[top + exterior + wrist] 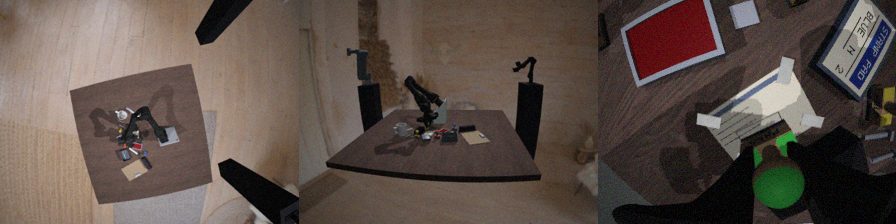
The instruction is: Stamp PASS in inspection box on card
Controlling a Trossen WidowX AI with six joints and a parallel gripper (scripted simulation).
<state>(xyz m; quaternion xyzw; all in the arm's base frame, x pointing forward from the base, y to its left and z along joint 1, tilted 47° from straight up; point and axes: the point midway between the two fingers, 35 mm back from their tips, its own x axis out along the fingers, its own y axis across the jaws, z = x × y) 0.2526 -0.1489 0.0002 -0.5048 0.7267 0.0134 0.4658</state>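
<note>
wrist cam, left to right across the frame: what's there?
Red ink pad → small grey square tile → taped-down card → green-knobbed stamp held in the claw → blue-and-white box.

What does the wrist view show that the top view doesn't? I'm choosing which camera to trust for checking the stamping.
Wrist only: the green-knobbed stamp clamped in the gripper over the taped card.
Top only: the whole table, the mug, a tan board.
Both: the arm's end above the clutter.
</note>
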